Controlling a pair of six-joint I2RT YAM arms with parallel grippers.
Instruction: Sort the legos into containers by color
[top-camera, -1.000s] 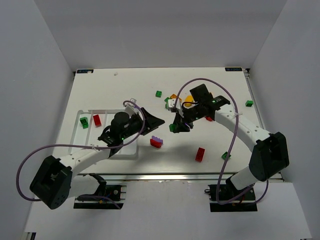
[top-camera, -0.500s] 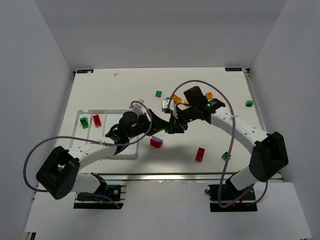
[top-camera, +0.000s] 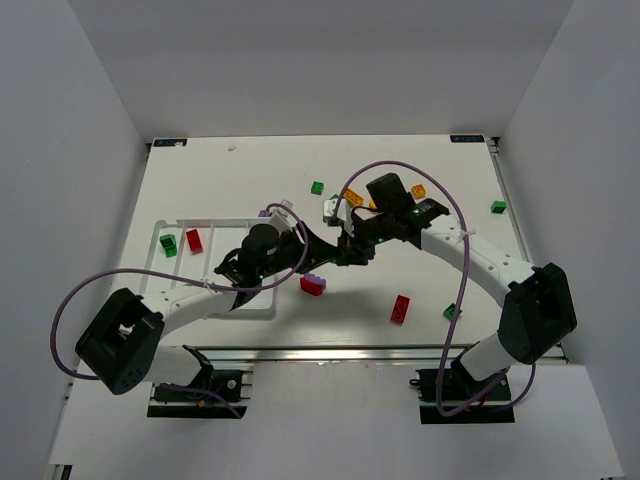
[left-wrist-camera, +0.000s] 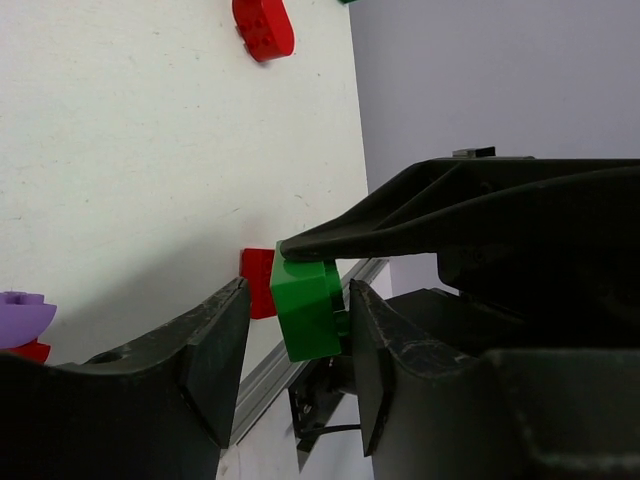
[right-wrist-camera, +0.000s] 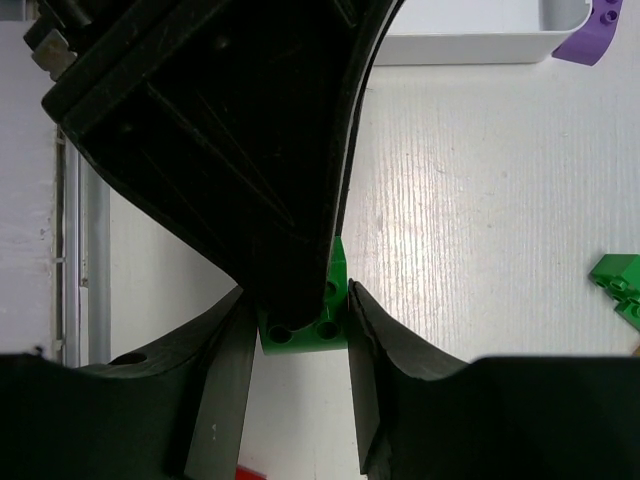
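A green lego (right-wrist-camera: 305, 330) hangs above the table with my right gripper (right-wrist-camera: 300, 340) shut on it. My left gripper (left-wrist-camera: 298, 340) reaches in from the opposite side and stands open around the same green lego (left-wrist-camera: 308, 310), with a narrow gap at each finger. In the top view the two grippers meet nose to nose, left gripper (top-camera: 328, 247) and right gripper (top-camera: 345, 250), right of the white tray (top-camera: 215, 221). Its containers hold a green lego (top-camera: 168, 244) and a red lego (top-camera: 193, 239).
A purple lego on a red one (top-camera: 314, 283) lies just below the grippers. Loose on the table are a red lego (top-camera: 400, 309), green legos (top-camera: 452, 312), (top-camera: 498, 207), (top-camera: 317, 187) and orange legos (top-camera: 353, 197), (top-camera: 418, 191).
My left gripper has moved slightly right to meet the right one, and its jaws have narrowed round the green lego. The right gripper shifted left, still holding it.
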